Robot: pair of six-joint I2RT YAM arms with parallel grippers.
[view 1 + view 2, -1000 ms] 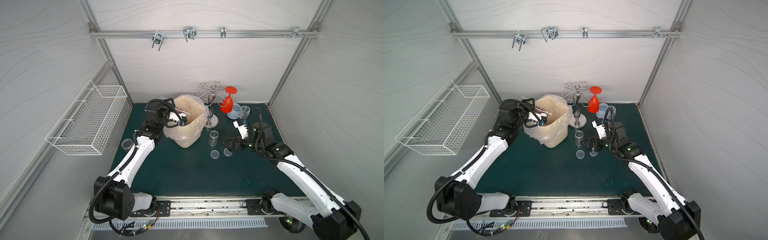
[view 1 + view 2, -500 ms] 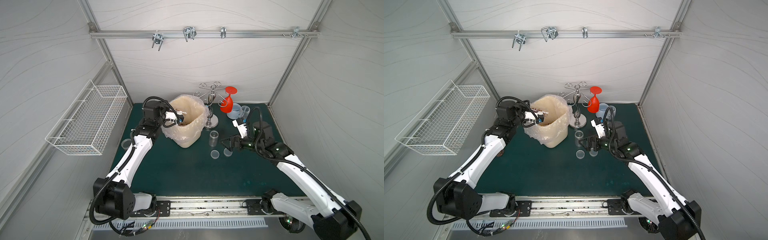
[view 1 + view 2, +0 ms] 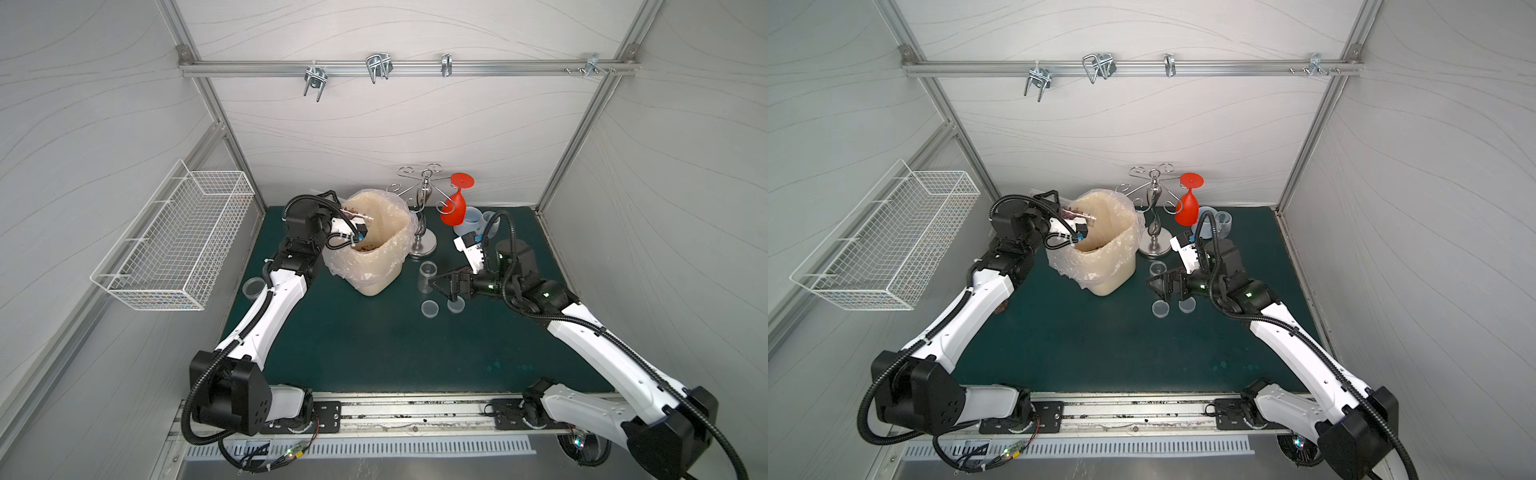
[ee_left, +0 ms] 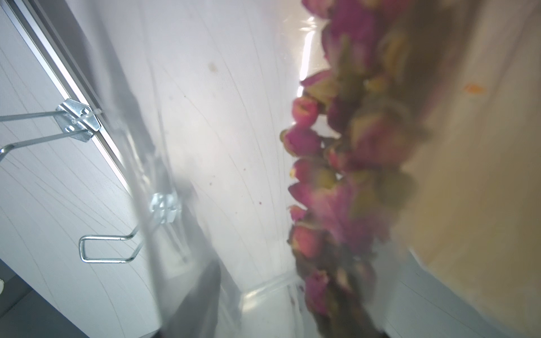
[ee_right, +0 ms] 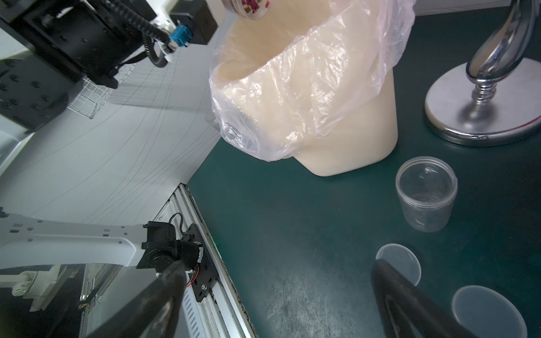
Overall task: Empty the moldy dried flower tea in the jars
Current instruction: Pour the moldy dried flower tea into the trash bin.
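Jars: at least three countable; held jar (image 3: 1077, 214) tipped over the bin (image 5: 351, 146), empty jar (image 5: 426, 199) upright on the worktop (image 3: 353, 353), another by the left arm.
Lids (image 5: 399, 263): two, flat beside the empty jar.
Tea (image 4: 336, 164): pink buds inside the held jar.
Left pincer (image 3: 338, 208): clamped on the held jar.
Right pincer (image 3: 444, 289): spread wide, holding nothing, over the lids.

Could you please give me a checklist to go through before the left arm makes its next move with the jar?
1. Left tool shut on the clear plastic jar: ok.
2. Jar mouth above the cream bin lined with a clear bag: ok.
3. Pink dried flower tea all out of the jar: not ok, buds remain inside.
4. Right tool open and empty: ok.
5. Short clear jar upright on the green mat, apart from the bin: ok.
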